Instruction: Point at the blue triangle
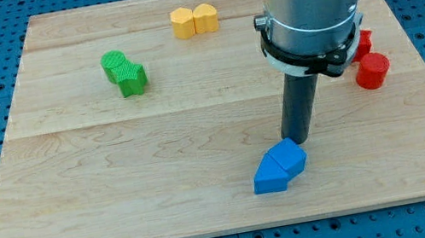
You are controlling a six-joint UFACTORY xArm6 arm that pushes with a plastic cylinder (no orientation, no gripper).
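The blue blocks [279,166] lie as one cluster at the view's lower middle-right of the wooden board [121,195]. The cluster looks like two blue pieces pressed together; I cannot tell which one is the triangle. My tip [297,138] rests on the board right at the cluster's upper right edge, touching or nearly touching it. The dark rod rises from there into the arm's grey and white body [311,7] at the view's top right.
A green block [124,71] lies at the upper left. Two yellow blocks [194,20] sit side by side at the top middle. Red blocks [371,66] lie at the right edge, partly hidden behind the arm. A blue pegboard surrounds the board.
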